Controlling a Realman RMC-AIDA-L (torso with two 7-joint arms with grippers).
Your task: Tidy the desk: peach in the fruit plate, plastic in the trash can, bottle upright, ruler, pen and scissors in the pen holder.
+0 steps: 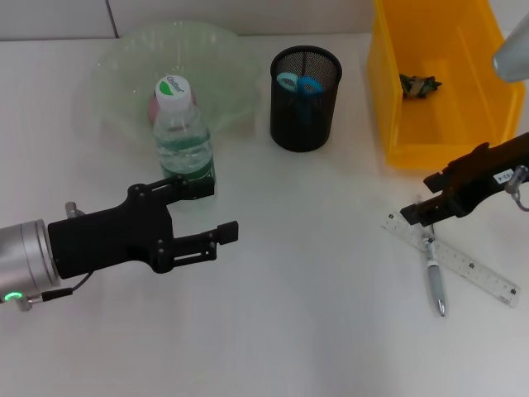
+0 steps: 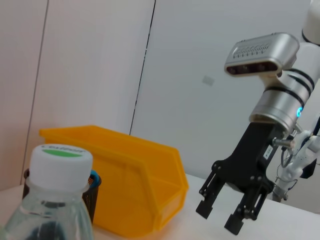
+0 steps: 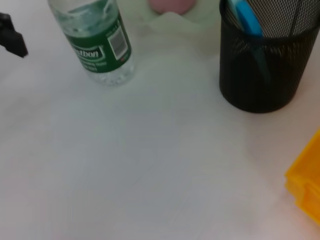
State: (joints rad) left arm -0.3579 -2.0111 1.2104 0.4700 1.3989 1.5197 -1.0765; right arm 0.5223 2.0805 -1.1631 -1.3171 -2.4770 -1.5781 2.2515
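Right gripper (image 1: 411,217) fingers spread just above the ruler (image 1: 453,257) and pen (image 1: 435,281) lying crossed on the desk (image 1: 314,331); pen light, slick, rolls, so pinch mid-barrel; left gripper (image 1: 216,210) spread beside upright bottle (image 1: 182,132).

We counted one bottle (image 1: 183,132), one peach (image 3: 171,5), one plate (image 1: 124,70), one holder (image 1: 305,99), one pair of scissors (image 1: 298,83), one bin (image 1: 438,83), one plastic scrap (image 1: 419,84), one ruler (image 1: 463,263), one pen (image 1: 434,277) and two grippers: left (image 1: 207,211), right (image 1: 417,211).
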